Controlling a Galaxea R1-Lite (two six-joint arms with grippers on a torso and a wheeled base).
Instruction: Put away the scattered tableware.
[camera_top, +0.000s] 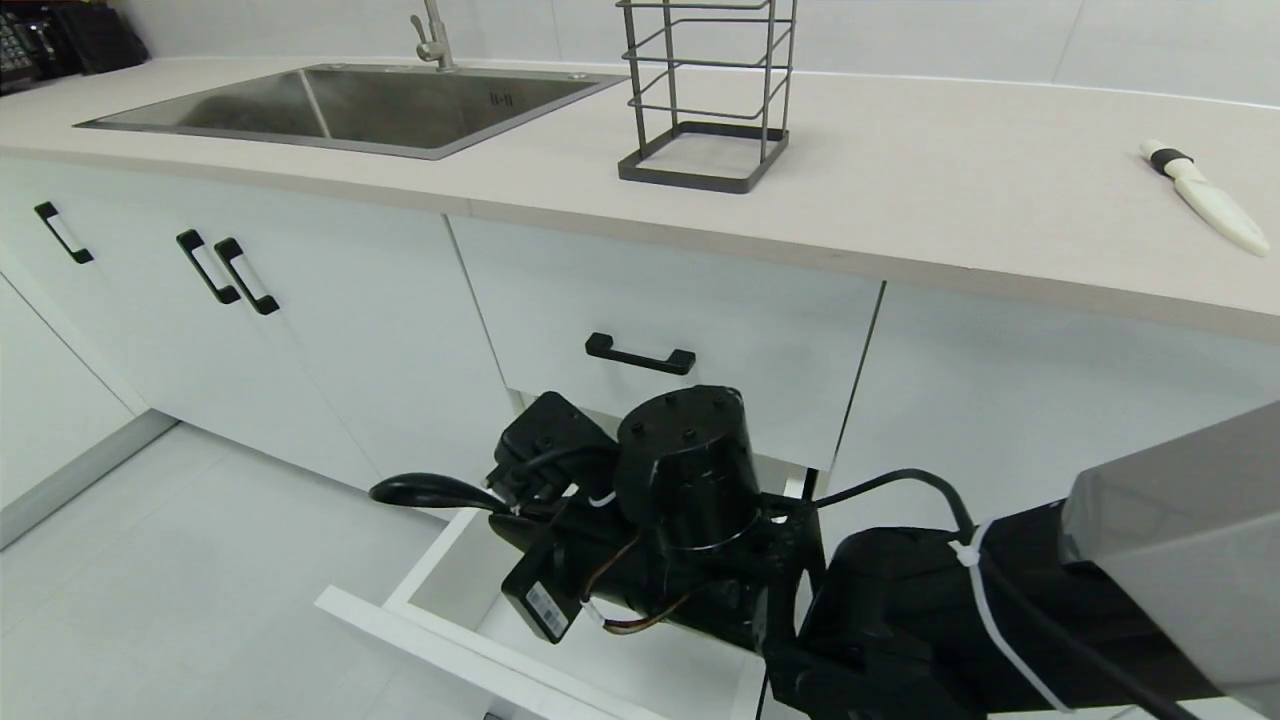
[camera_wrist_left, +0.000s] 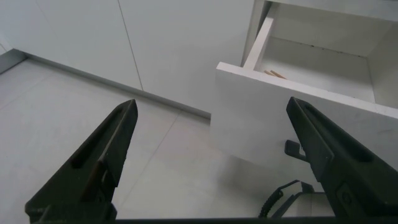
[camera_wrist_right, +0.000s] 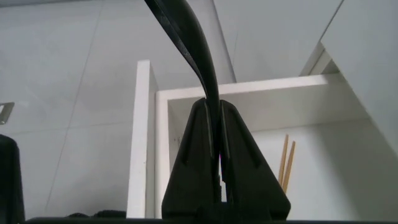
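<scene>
My right gripper (camera_top: 515, 515) is shut on the handle of a black spoon (camera_top: 430, 492), holding it over the left end of an open white drawer (camera_top: 450, 640) below the counter. In the right wrist view the spoon (camera_wrist_right: 186, 43) runs out from between the closed fingers (camera_wrist_right: 249, 168), above the drawer (camera_wrist_right: 146, 124), where wooden chopsticks (camera_wrist_right: 286, 162) lie. A white knife with a black band (camera_top: 1205, 195) lies on the counter at the right. My left gripper (camera_wrist_left: 211, 109) hangs open over the floor, empty, facing the drawer front (camera_wrist_left: 280, 124); the chopsticks (camera_wrist_left: 273, 73) show inside.
A dark wire rack (camera_top: 705, 100) stands on the counter (camera_top: 900, 180) beside a steel sink (camera_top: 350, 105) with a tap. Shut cabinet doors and a shut drawer with black handles (camera_top: 640, 355) line the front. Grey floor lies to the left of the open drawer.
</scene>
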